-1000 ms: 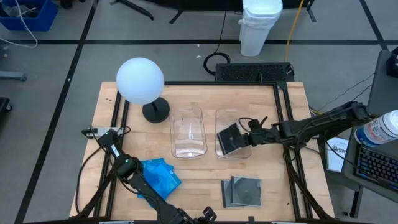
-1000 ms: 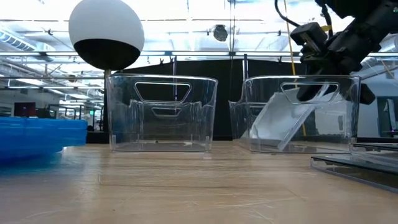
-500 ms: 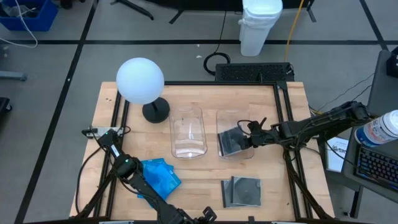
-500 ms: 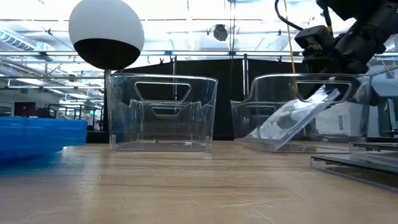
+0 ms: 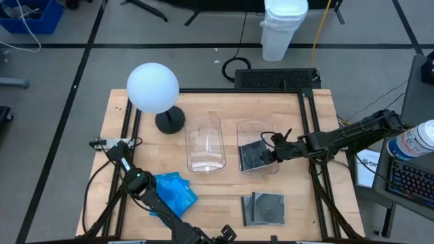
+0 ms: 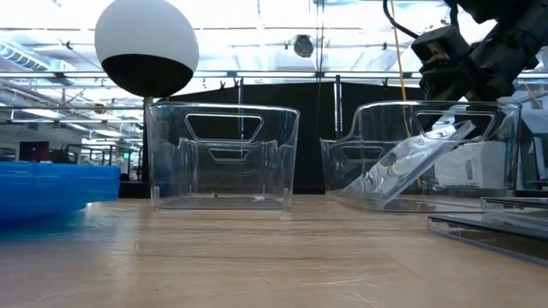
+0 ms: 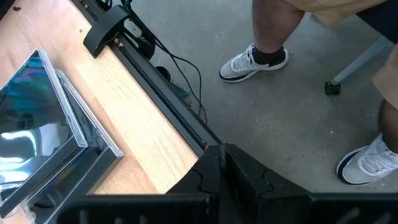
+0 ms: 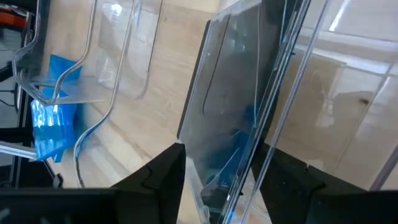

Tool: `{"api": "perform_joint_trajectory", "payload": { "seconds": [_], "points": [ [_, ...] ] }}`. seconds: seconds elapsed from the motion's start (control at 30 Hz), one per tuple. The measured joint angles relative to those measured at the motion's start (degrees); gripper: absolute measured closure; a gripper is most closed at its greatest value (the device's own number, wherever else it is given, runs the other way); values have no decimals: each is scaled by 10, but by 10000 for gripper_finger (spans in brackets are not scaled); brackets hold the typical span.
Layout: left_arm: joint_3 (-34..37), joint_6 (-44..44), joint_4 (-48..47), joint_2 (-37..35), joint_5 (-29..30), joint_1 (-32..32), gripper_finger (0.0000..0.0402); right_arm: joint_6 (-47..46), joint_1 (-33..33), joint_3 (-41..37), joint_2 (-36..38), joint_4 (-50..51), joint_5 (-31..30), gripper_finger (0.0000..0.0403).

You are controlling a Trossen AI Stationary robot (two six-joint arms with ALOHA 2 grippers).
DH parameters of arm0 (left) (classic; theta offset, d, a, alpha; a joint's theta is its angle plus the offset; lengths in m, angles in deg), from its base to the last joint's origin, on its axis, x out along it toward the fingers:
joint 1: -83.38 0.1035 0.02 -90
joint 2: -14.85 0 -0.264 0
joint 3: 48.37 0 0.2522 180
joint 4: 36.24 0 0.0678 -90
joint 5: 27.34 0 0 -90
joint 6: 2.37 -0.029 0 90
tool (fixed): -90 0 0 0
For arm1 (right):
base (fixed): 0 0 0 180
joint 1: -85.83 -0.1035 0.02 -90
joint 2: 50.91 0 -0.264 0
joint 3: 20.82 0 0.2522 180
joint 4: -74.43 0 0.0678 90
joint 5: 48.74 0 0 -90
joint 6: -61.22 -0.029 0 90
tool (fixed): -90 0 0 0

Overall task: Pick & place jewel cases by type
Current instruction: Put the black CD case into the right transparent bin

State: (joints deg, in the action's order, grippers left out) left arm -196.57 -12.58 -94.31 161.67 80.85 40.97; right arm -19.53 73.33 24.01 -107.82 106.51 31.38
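Leaning tilted inside the right-hand bin (image 5: 258,169), a dark case (image 5: 253,155) rests with its upper edge toward the right gripper (image 5: 272,153), whose fingers stand spread on either side of it at the bin's rim. The left gripper (image 7: 219,163) is pinched narrow near more dark cases (image 5: 264,207) that lie at the table's (image 5: 217,108) near edge.

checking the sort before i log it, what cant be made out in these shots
- How many blue jewel cases are stacked: high view, left arm overlaps them; low view, cut off by the edge.
- Whether the dark jewel case in the right bin still touches the right gripper: glare through the clear walls.
- Left gripper: out of frame in the high view.
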Motion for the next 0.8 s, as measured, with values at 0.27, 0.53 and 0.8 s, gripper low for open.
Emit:
{"api": "perform_joint_trajectory", "payload": {
  "seconds": [0.27, 0.53, 0.8],
  "points": [
    [1, 4, -3, 2, 24, 9, 376, 0, -4, 0, 15, 12, 29, 227],
    [1, 18, 1, 2, 13, 22, 376, 19, -4, 0, 45, 62, 27, 227],
    [1, 20, 3, 2, -4, 33, 376, 52, -4, 0, 70, 86, 25, 228]
  ]
}}
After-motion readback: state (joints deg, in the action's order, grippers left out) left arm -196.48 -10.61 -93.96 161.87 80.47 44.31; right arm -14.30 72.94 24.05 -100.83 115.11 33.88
